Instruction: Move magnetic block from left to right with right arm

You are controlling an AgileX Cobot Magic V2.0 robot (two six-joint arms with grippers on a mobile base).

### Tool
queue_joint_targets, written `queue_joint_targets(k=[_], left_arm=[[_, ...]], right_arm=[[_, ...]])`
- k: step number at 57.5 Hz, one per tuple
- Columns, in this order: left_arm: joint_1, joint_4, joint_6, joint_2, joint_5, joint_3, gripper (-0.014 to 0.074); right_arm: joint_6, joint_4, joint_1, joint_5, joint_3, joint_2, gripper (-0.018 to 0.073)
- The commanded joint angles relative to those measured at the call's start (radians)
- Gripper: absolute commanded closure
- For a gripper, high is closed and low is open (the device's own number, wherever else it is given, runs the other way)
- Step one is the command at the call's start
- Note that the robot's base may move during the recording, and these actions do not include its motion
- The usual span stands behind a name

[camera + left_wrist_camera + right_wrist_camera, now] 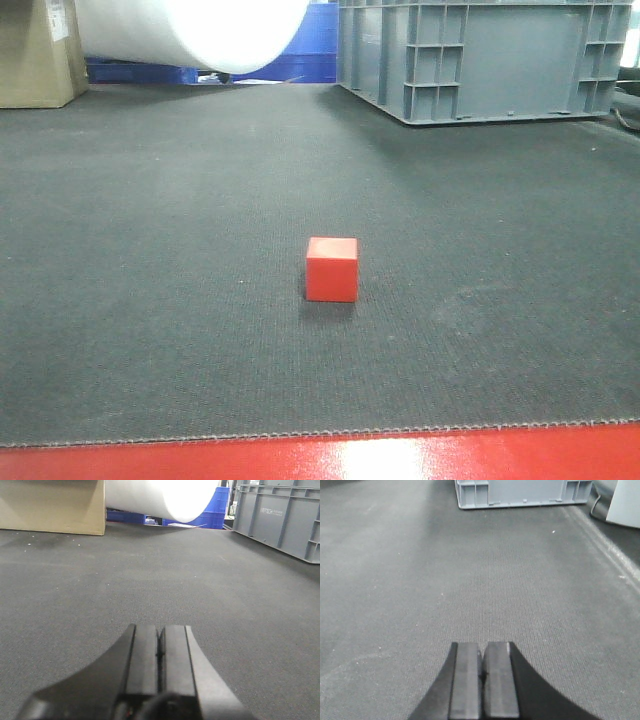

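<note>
One block [331, 269] sat on the dark mat [150, 300] of the desk, a red cube resting flat and alone, well back from the mat's front edge and the red desk edge [200, 462]. Neither hand showed in the front view, and the block showed in neither wrist view, so its place relative to either hand could not be told.

There were two hands. The left hand [159, 642] was closed, its two dark fingers pressed together with only a thin seam between them, gripping nothing. It sat low and level over the mat, pointing forward along it. Ahead of it to the left stood one cardboard box [52, 505], straight ahead one white roll [165, 497] with blue crates [217, 510] behind, and ahead to the right one grey crate [280, 517].

The right hand [482, 657] was likewise closed, fingers meeting, holding nothing. It tilted slightly downward over bare mat. The grey crate [520, 491] lay well ahead of it, slightly right, and a cable [597, 502] beside a white object lay at the far right.
</note>
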Motion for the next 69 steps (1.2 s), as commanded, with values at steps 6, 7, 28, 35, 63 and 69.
queue_joint_targets(k=[6, 7, 28, 35, 63, 69], left_arm=[[0.000, -0.003, -0.007, -0.007, -0.083, 0.008, 0.0722], [0.000, -0.003, -0.007, -0.007, -0.083, 0.008, 0.0722], [0.000, -0.003, -0.007, -0.007, -0.083, 0.008, 0.0722], [0.000, -0.003, -0.007, -0.007, -0.083, 0.008, 0.0722], [0.000, -0.003, -0.007, -0.007, -0.083, 0.008, 0.0722], [0.000, -0.003, -0.007, -0.007, -0.083, 0.008, 0.0722]], right_arm=[[-0.009, 0.002, -0.006, -0.081, -0.025, 0.003, 0.0503], [-0.009, 0.002, -0.006, -0.081, -0.022, 0.002, 0.0503], [-0.009, -0.001, -0.006, -0.101, 0.058, -0.213, 0.0503], [-0.009, -0.001, -0.006, -0.101, 0.102, -0.313, 0.0503], [-0.009, -0.001, -0.006, -0.154, 0.172, -0.379, 0.0503], [-0.009, -0.001, -0.006, -0.153, 0.172, -0.379, 0.0503]])
